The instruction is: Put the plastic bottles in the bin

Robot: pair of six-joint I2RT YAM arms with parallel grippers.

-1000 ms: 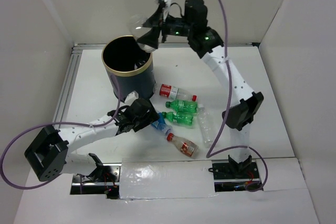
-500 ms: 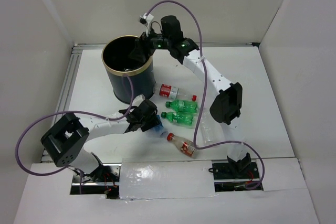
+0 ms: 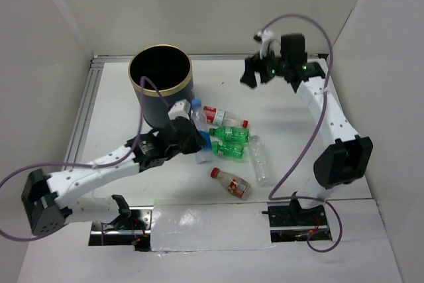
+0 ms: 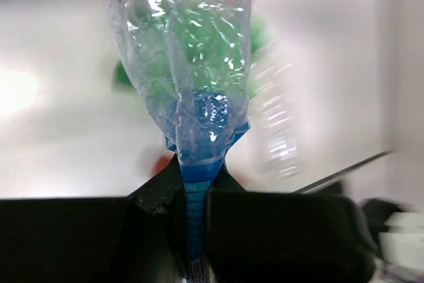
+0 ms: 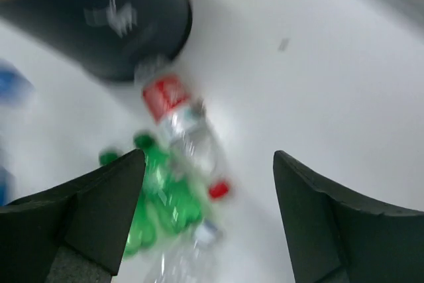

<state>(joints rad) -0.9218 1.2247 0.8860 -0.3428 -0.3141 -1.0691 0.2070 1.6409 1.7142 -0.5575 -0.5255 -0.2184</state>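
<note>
Left gripper (image 3: 201,141) is clamping a blue-label bottle (image 4: 199,51) just in front of the bin (image 3: 165,107).
Five loose bottles (image 3: 228,150) are lying on the counter (image 3: 218,84) beside it; farther back, the right gripper (image 5: 209,157) is hovering spread wide, empty.

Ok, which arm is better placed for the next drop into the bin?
Left. The left fingers are shut on a blue-labelled bottle close to the bin. The right fingers are open and empty, over the back of the counter just right of the middle, away from the bin.
</note>
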